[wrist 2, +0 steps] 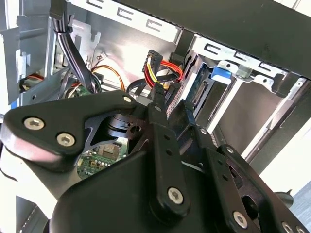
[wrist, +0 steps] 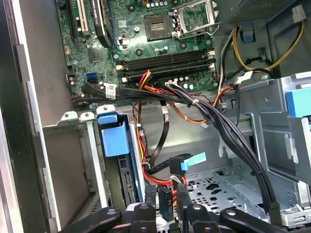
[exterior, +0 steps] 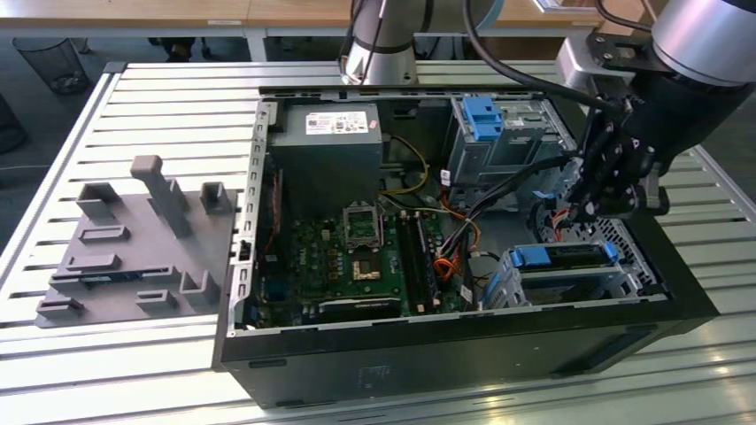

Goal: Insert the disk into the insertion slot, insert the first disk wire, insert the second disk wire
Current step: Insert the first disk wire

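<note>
The pincer hangs inside an open computer case that lies on a slatted table. In both wrist views its two black fingers are part open around a black plug. Red, yellow and black wires run from that plug just past the fingertips. The disk, in its blue frame, is already seated in the slot, the low silver metal cage. In the exterior view this cage lies just beneath the pincer, nearer the case's front edge. In the first wrist view the disk stands on edge close beside the pincer, with the slot's wall on its far side. A black cable with a blue tab lies just beyond the fingertips, near the plug but apart from it. In the second wrist view the end of the disk faces the pincer at close range; whether the plug touches it cannot be told. Farther out from the pincer, toward the exterior view's left, is the green main board. A taller cage with a blue latch stands behind the pincer, toward the arm's base. Well away, outside the case on the exterior view's left, a grey tray rests on the table.
</note>
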`<state>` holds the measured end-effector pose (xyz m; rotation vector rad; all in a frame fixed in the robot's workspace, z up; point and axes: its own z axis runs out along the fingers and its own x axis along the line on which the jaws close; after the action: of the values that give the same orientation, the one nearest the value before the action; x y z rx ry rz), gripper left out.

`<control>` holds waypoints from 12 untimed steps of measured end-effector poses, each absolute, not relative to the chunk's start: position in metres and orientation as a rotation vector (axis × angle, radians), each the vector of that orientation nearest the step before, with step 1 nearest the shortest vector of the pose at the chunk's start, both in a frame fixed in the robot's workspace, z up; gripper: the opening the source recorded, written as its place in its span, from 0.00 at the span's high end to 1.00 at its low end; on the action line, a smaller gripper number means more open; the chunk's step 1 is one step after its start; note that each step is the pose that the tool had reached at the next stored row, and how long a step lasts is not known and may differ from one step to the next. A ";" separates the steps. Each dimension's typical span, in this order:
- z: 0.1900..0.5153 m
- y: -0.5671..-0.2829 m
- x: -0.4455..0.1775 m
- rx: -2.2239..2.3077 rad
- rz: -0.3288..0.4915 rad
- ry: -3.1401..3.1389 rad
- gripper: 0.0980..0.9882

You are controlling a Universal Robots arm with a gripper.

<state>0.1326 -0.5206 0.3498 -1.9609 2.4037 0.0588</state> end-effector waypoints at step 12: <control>0.347 -0.520 0.133 -2.031 0.018 2.375 0.92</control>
<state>0.1328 -0.5201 0.3473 -2.0307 2.3750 0.0178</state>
